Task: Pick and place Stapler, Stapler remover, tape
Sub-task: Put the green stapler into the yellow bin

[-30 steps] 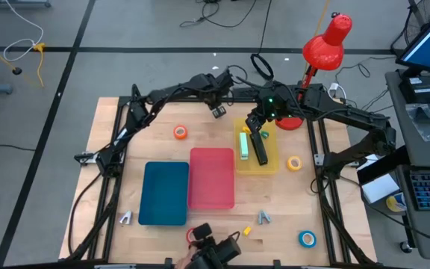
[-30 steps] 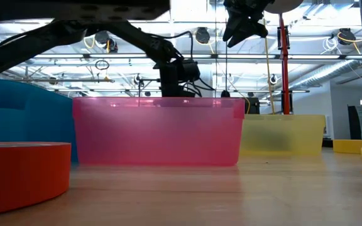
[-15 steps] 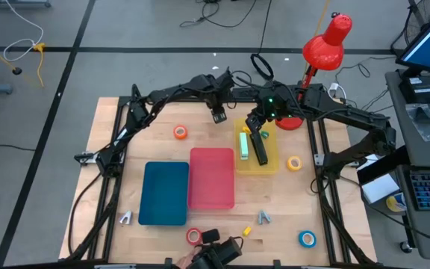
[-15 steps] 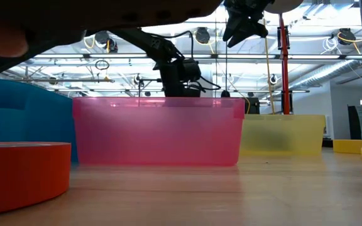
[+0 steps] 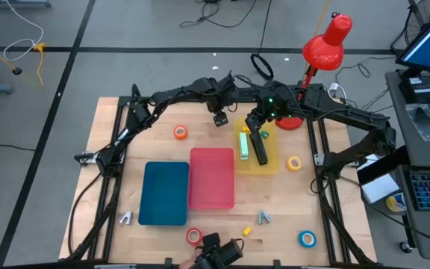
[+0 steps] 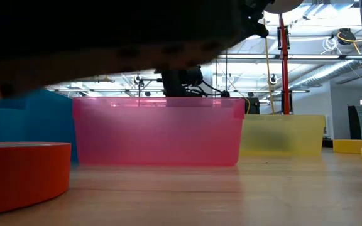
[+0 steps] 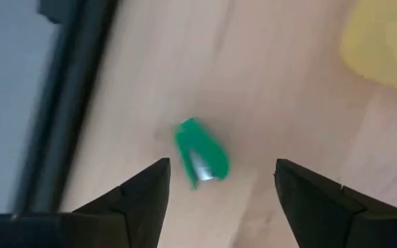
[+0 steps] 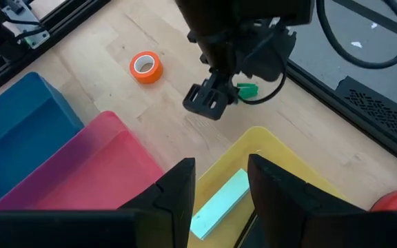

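1. The left gripper (image 5: 219, 119) hangs over the far side of the table (image 5: 110, 149), between the orange tape roll (image 5: 180, 132) and the yellow bin (image 5: 273, 160). Its fingers (image 7: 143, 200) are spread apart with nothing between them.
2. A small green staple remover (image 7: 202, 153) lies on the bare wood just ahead of those fingers — not touched by either one.
3. The right gripper (image 5: 255, 127) hovers over the far end of the yellow bin. Its fingers (image 8: 178, 193) stand apart and hold nothing.
4. Inside the yellow bin lie a pale green stapler (image 5: 244, 144) and a black stapler (image 5: 260, 152), side by side.
5. The pink bin (image 5: 212, 178) and the blue bin (image 5: 164, 193) sit next to each other in the middle of the table.
6. The other tape rolls are scattered: a yellow one (image 5: 295, 163) just right of the yellow bin, a blue one (image 5: 307, 238) at the near right corner, and a red-orange one (image 5: 193, 236) at the near edge in front of the pink bin.
7. From table height, a dark blurred shape covers the upper part of the view — I cannot tell what it is.
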Controlling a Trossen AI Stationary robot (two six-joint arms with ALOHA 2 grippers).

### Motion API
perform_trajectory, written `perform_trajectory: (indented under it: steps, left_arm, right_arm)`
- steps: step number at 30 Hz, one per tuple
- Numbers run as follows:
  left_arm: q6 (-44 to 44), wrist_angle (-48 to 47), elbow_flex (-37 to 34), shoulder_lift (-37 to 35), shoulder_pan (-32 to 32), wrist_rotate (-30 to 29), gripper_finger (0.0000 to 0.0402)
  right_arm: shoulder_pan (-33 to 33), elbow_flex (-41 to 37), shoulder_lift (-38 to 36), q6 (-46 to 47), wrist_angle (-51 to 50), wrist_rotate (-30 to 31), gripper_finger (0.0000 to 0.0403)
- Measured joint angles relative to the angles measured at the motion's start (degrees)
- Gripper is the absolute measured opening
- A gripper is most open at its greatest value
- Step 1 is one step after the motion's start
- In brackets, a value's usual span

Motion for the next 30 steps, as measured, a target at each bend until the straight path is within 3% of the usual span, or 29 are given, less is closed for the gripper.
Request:
perform_trajectory:
  steps: [20,30]
  left_arm:
    - [-8.2,0.7,0.0,1.4,1.0,6.6,0.0258]
    - [-8.0,-6.3,0.0,1.6,1.0,1.5,0.0257]
  right_arm:
    - [0.0,0.0,0.0,0.0,0.5,-0.2,0.0125]
    - [0.0,0.0,0.0,-0.2,0.5,-0.2,0.0125]
